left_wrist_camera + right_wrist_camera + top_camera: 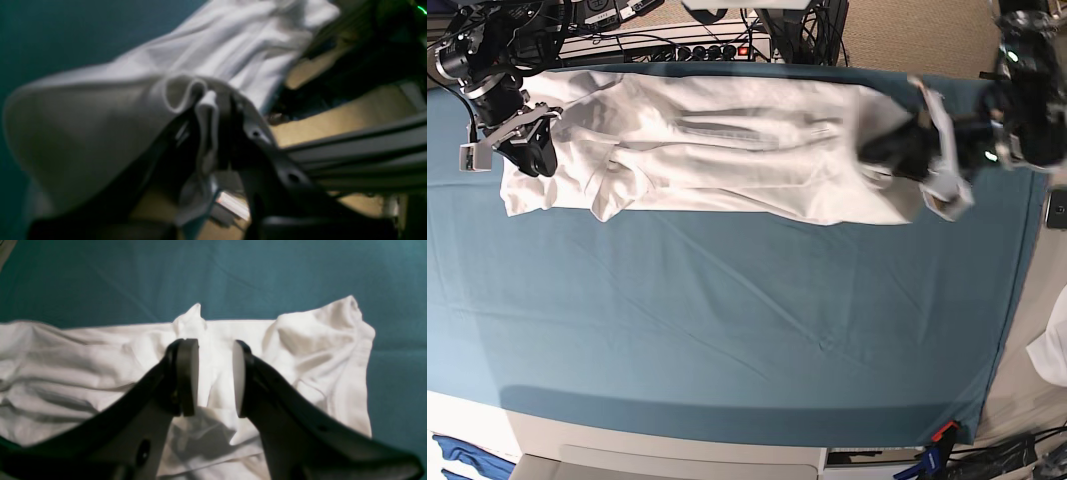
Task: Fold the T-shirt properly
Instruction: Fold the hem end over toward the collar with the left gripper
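Observation:
The white T-shirt (727,150) lies stretched sideways along the far part of the teal table. My left gripper (939,150) is at its right end, shut on a bunched edge of the shirt and holding it lifted. In the blurred left wrist view the cloth (100,116) drapes over the gripper (213,133) and a fold is pinched in the jaws. My right gripper (532,150) is at the shirt's left end. In the right wrist view the gripper (213,376) is open, its pads (186,376) well above the shirt (83,373) with nothing between them.
The teal tablecloth (727,320) covers the table. Cables and a power strip (677,45) lie behind the far edge. A small white cloth (1052,350) and a dark device (1057,210) sit off the right edge. Blue items (467,455) lie at the front left.

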`<state>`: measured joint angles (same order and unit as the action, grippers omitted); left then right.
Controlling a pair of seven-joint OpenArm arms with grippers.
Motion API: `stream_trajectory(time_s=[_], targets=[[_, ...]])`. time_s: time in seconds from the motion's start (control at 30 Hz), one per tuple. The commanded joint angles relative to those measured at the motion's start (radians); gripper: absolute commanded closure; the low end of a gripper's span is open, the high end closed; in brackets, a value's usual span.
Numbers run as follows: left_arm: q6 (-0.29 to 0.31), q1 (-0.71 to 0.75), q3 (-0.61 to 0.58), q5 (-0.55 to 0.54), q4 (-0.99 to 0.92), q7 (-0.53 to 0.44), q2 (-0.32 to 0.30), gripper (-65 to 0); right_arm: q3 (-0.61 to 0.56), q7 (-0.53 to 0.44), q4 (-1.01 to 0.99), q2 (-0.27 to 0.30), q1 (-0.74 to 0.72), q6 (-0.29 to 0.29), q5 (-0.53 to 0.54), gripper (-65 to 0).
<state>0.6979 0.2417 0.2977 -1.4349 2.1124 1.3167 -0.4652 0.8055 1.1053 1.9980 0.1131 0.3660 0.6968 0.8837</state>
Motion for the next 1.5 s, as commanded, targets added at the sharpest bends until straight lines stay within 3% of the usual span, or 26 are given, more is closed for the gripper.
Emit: stream_trajectory(time_s=[0.0,0.1,0.2,0.4,0.7,1.1,1.3,1.33,1.4,1.47], targets=[[0.0,0.005,-0.04,0.047,0.049,-0.063,0.004,0.0,0.005,-0.026,0.016,0.014,-0.003,0.001,0.015,-18.0],[0.0,0.007,-0.201,0.267,0.072,-0.196,0.059,0.0,0.005,-0.026,0.016,0.014,-0.003,0.001,0.013,-18.0],[-0.037,-0.013,-0.359,0.482,0.045,-0.311,0.141,0.0,0.005,-0.027,0.016,0.014,-0.003,0.001,0.013,-18.0],[-0.106,-0.123,-0.584,0.758,-0.088,-0.41,0.298,0.0,0.005,-0.026,0.016,0.014,-0.003,0.001,0.013,-18.0],[-0.126,-0.24,-0.688,0.798,-0.304,-0.407,0.466,0.0,0.005,-0.026,0.016,0.014,-0.003,0.001,0.013,-18.0],[-0.126,-0.247,-0.688,0.838,-0.315,-0.418,0.559,0.0,0.005,-0.029,0.016,0.014,-0.003,0.001,0.013,-18.0],[-0.125,-0.247,-0.688,0.837,-0.315,-0.397,0.565,0.0,0.005,-0.028,0.016,0.014,-0.003,0.001,0.013,-18.0],[-0.118,-0.246,-0.688,0.837,-0.315,-0.389,0.565,-1.4,0.005,-0.029,0.016,0.014,-0.003,0.001,0.013,-18.0],[-0.106,-0.242,-0.688,0.837,-0.315,-0.39,0.565,-23.9,0.005,-0.029,0.016,0.014,-0.003,0.001,0.012,-18.0],[-0.134,-0.242,-0.688,0.837,-0.315,-0.394,0.565,-38.9,0.005,-0.029,0.016,0.014,-0.003,0.001,0.012,-18.0]])
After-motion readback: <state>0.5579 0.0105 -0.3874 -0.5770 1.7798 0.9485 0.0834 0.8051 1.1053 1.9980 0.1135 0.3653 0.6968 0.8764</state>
